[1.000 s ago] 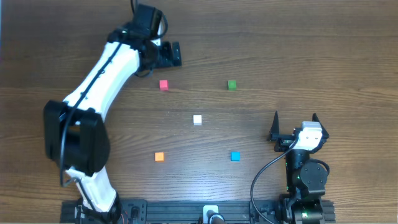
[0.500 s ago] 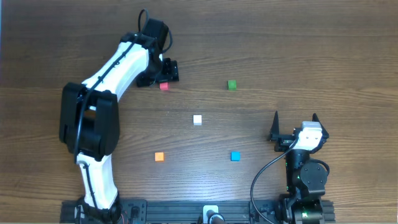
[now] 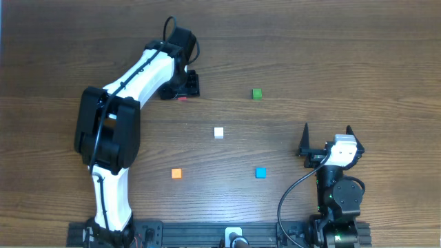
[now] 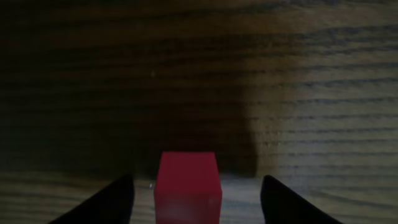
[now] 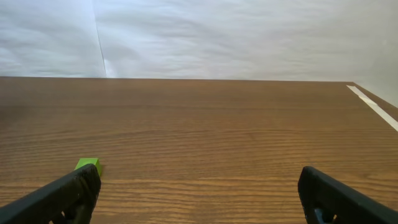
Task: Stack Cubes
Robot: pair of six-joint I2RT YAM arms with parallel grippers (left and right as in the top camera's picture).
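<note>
Nearest the arm bases, the right pincer (image 3: 326,134) sits high over the wooden surface (image 3: 344,55) with its fingers apart, holding nothing. An orange cube (image 3: 176,173) and a blue cube (image 3: 260,173) lie well apart, with a white cube (image 3: 218,132) farther up between them. Farthest are a green cube (image 3: 257,94) and a red cube (image 4: 188,180). The red cube rests on the surface between the spread fingers of the left pincer (image 4: 194,202), unclamped.

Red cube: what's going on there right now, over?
Left gripper open, fingers either side of red cube, not gripped. Right gripper open, by its base. White cube, the nearest other, lies well apart.
</note>
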